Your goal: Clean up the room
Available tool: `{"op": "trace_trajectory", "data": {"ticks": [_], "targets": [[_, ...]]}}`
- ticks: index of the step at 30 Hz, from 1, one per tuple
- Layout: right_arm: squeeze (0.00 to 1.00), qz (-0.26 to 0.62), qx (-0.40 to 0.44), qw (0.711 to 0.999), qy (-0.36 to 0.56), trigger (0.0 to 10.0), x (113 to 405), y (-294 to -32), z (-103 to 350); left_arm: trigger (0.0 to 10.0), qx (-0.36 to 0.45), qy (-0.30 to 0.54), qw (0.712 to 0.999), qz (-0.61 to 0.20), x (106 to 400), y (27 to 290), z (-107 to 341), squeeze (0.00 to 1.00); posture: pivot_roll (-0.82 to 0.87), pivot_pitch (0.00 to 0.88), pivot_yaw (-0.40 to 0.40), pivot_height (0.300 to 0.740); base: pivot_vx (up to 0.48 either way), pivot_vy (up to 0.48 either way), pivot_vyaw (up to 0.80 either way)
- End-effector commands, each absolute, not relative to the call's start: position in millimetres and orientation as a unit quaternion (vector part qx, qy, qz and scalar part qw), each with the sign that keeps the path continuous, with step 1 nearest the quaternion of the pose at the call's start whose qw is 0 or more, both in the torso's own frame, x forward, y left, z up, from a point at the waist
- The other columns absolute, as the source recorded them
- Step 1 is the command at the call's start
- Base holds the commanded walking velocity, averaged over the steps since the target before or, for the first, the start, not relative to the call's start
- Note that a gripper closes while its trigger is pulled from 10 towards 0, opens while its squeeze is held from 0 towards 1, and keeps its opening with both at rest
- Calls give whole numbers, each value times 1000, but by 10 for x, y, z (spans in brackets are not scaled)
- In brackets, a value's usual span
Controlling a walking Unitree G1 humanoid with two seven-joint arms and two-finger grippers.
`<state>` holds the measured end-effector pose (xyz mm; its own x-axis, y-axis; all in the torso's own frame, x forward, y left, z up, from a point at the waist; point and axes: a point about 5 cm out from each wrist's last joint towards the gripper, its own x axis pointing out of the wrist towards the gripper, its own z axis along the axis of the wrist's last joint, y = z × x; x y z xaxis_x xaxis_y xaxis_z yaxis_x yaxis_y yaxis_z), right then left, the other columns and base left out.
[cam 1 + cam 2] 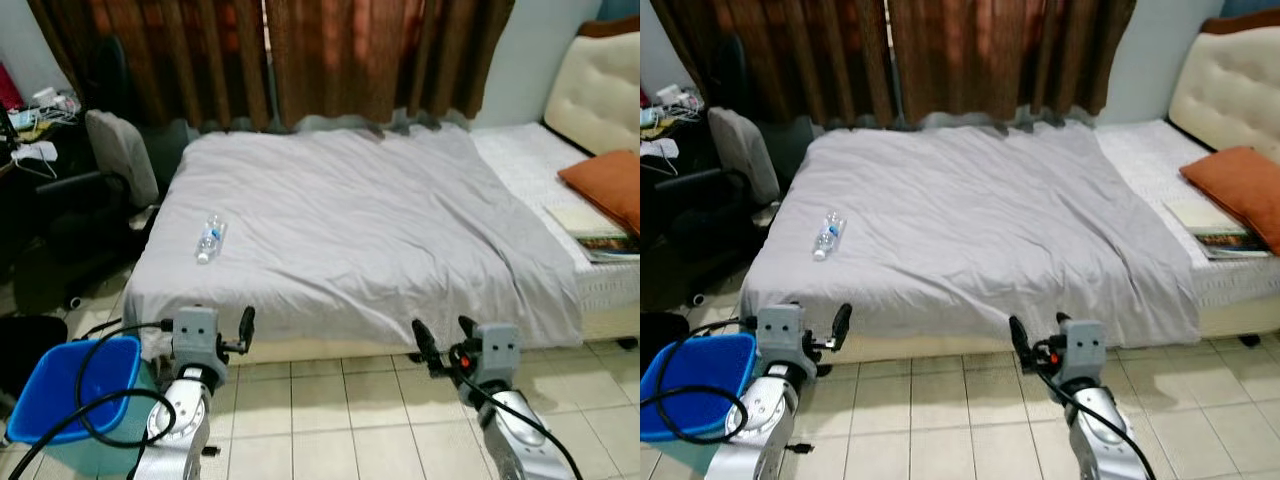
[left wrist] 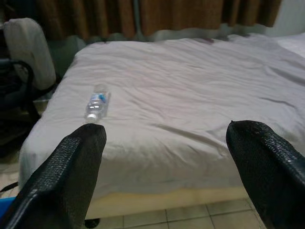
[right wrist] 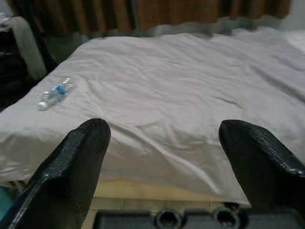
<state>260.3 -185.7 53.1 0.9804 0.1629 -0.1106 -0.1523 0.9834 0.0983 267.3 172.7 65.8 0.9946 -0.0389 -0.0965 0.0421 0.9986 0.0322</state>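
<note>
big bed [image 1: 400,230] with a grey sheet sitting ahead, blue bin [image 1: 60,390] riding by the left arm, left tool [image 2: 164,176] and right tool [image 3: 164,171] both hovering spread wide near the bed's foot, plastic water bottle [image 1: 209,238] lying on the sheet's left side

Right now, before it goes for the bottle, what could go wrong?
The plastic bottle lies on its side on the soft grey bedsheet, so it may roll when nudged. A black cable loops over the blue bin beside the left tool and may snag. The right tool hangs open.
</note>
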Motion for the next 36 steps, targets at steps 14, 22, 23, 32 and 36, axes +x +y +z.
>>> {"op": "trace_trajectory", "data": {"ticks": [14, 22, 23, 32, 36], "targets": [[0, 95, 49, 992, 72, 10000, 2608, -1797, 484, 10000, 15, 60, 998, -12, 2652, 1783, 607, 0, -20, 0, 16, 740, 463, 0, 0], [0, 102, 47, 991, 70, 10000, 2651, -1765, 503, 10000, 14, 61, 998, -8, 2662, 1780, 610, 0, -15, 0, 12, 740, 457, 0, 0], [0, 103, 47, 991, 70, 10000, 2653, -1762, 502, 10000, 14, 62, 998, -7, 2661, 1781, 606, 0, -15, 0, 12, 740, 450, 0, 0], [0, 107, 45, 991, 71, 10000, 2653, -1751, 500, 10000, 15, 67, 998, -9, 2661, 1773, 587, 0, -14, 0, 9, 740, 450, 0, 0], [0, 108, 44, 991, 72, 10000, 2650, -1753, 494, 10000, 16, 69, 997, -11, 2660, 1771, 578, 0, -14, 0, 10, 740, 450, 0, 0]]}}
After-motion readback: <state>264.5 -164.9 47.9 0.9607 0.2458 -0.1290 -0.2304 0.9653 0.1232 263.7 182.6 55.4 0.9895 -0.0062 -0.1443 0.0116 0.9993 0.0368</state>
